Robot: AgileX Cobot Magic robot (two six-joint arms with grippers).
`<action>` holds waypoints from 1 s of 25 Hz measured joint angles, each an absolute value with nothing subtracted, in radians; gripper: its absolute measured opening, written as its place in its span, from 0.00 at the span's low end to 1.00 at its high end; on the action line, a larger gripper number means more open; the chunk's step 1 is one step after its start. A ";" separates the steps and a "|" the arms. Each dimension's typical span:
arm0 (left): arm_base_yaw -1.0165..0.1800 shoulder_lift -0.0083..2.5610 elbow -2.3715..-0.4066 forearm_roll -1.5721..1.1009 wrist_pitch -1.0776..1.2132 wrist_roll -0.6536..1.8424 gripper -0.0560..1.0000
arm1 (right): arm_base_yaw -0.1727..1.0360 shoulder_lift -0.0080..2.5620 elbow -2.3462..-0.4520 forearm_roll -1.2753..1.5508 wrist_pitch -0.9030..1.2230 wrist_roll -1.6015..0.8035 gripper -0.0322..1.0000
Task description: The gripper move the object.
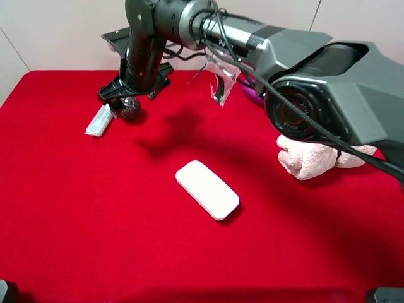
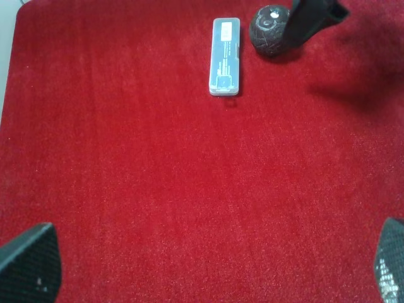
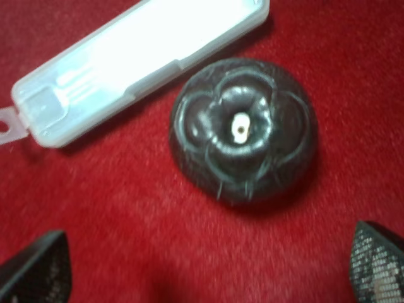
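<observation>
The object, a small dark glossy ball (image 1: 130,111) with a faint pattern, sits on the red cloth at the far left; it also shows in the left wrist view (image 2: 270,30) and the right wrist view (image 3: 243,129). The right gripper (image 1: 126,100), on the big grey arm reaching across from the right, hangs just over the ball. In its own view the right gripper (image 3: 205,268) is open, its fingertips (image 3: 35,268) wide apart, and not touching the ball. One of its fingers (image 2: 309,22) stands right beside the ball. The left gripper (image 2: 208,262) is open and empty over bare cloth.
A clear plastic case (image 1: 100,120) (image 2: 225,55) (image 3: 139,60) lies close beside the ball. A white rounded flat case (image 1: 207,189) lies mid-table. A pale folded cloth (image 1: 315,158) sits at the right. A purple eggplant (image 1: 252,91) lies at the back, and a clear bag (image 1: 221,76) hangs by the arm's cables.
</observation>
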State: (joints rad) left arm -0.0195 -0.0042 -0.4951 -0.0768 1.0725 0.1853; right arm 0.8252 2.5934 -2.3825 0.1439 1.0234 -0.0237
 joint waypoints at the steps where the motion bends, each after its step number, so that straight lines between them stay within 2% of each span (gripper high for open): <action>1: -0.020 -0.004 -0.495 -0.077 1.073 0.185 0.99 | 0.825 2.586 -2.382 0.142 1.041 -0.024 0.67; 10: -0.020 -0.004 -0.495 -0.077 1.073 0.185 0.99 | 0.812 2.490 -2.384 0.121 1.205 -0.056 0.70; 19: -0.020 -0.004 -0.495 -0.077 1.073 0.185 0.99 | 0.811 2.336 -2.381 0.117 1.221 -0.100 0.70; 25: -0.020 -0.004 -0.495 -0.077 1.073 0.185 0.99 | 0.811 2.225 -2.262 0.116 1.221 -0.109 0.70</action>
